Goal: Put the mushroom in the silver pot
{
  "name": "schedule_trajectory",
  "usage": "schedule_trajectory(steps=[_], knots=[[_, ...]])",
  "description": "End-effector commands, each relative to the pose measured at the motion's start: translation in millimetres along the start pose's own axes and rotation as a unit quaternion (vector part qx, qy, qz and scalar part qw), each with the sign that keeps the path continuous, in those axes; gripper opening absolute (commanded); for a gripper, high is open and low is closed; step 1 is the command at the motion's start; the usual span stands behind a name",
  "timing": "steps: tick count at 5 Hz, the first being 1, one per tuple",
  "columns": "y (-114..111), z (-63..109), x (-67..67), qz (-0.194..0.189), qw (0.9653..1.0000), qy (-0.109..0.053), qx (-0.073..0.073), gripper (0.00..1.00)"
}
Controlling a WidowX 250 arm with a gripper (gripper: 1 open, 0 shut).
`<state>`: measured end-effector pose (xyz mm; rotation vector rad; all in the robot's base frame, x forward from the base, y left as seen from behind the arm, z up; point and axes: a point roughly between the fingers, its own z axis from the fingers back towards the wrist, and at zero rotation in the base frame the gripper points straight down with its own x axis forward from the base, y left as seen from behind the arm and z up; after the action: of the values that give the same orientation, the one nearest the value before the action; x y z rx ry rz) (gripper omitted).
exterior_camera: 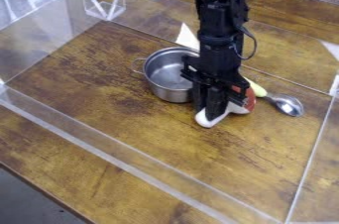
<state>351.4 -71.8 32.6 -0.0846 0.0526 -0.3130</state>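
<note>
The silver pot [173, 72] sits on the wooden table left of centre, shiny and empty. My gripper [216, 107] hangs straight down at the pot's right rim, shut on the mushroom [212, 118]. The mushroom's white stem pokes out below the fingers near the tabletop, and its reddish cap shows on the right side of the fingers. I cannot tell whether the stem touches the wood.
A silver spoon [281, 104] lies on the table to the right of the gripper. The spoon's pale yellowish handle [189, 37] lies to the right of the pot, partly hidden by the arm. Clear acrylic walls [79, 134] fence the table on all sides.
</note>
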Motion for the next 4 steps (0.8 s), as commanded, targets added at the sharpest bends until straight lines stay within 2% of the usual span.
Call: schedule_trajectory(steps=[1,2,4], knots=[[3,41.6,3.7,-0.018,0.9989,-0.043,0.007,0.00],[8,60.4,4.3,-0.034,0.9980,-0.054,0.008,0.00],[24,94.7,-4.6,0.019,0.9953,-0.092,0.023,0.00]])
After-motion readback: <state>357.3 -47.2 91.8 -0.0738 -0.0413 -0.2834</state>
